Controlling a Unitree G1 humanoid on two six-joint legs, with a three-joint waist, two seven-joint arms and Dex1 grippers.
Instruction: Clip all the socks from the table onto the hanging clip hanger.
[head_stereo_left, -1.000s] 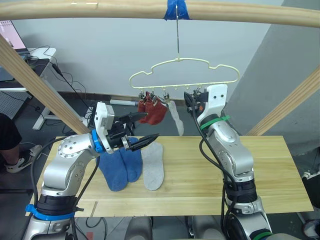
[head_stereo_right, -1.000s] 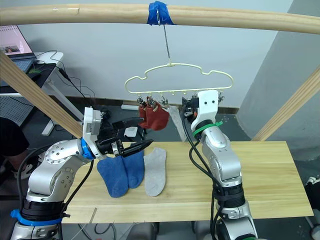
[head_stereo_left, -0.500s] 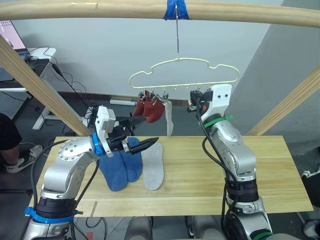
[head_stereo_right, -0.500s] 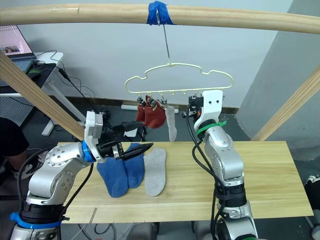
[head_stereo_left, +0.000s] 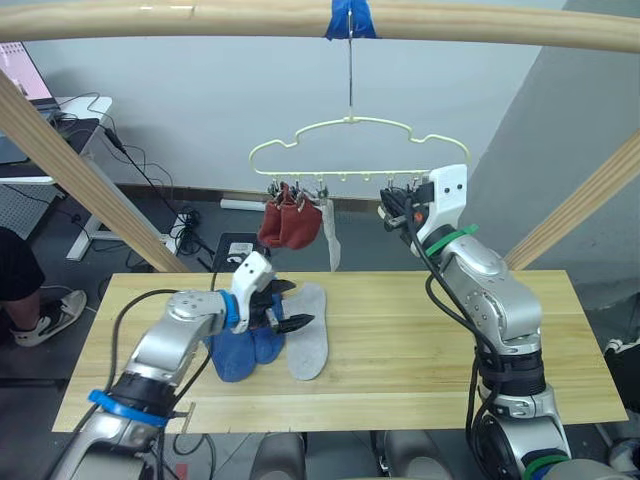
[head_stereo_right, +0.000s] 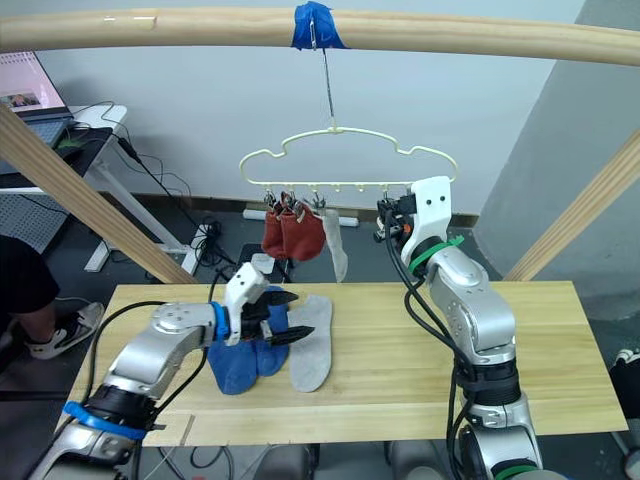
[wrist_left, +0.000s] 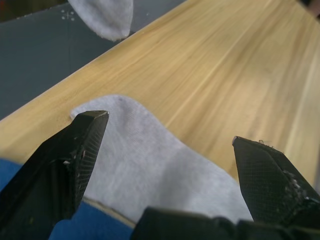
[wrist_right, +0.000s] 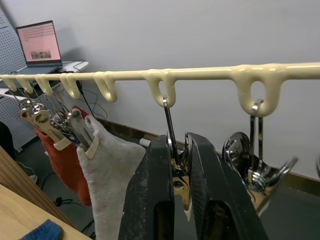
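The pale-yellow clip hanger (head_stereo_left: 345, 150) hangs by its hook from the rail, above the table (head_stereo_left: 420, 360). Two rust-red socks (head_stereo_left: 285, 225) and one grey sock (head_stereo_left: 330, 240) hang from its clips. On the table lie two blue socks (head_stereo_left: 240, 352) and, beside them, a grey sock (head_stereo_left: 305, 338). My left gripper (head_stereo_left: 298, 305) is open, low over that grey sock (wrist_left: 150, 160), one finger on each side of its end. My right gripper (wrist_right: 178, 142) is up at the hanger, shut on a silver clip (wrist_right: 169, 117) right of the hung socks.
The round wooden rail (head_stereo_left: 200, 18) with blue tape (head_stereo_left: 350, 16) crosses overhead on slanted legs (head_stereo_left: 80, 170) (head_stereo_left: 590, 200). Behind the table's left end are a desk with a laptop (head_stereo_right: 25, 95) and cables, and a person's foot (head_stereo_left: 35, 315).
My left gripper has come down from mid-air to just over the grey sock on the table. The hanger has swung a little left with its socks. My right gripper stays at the clip.
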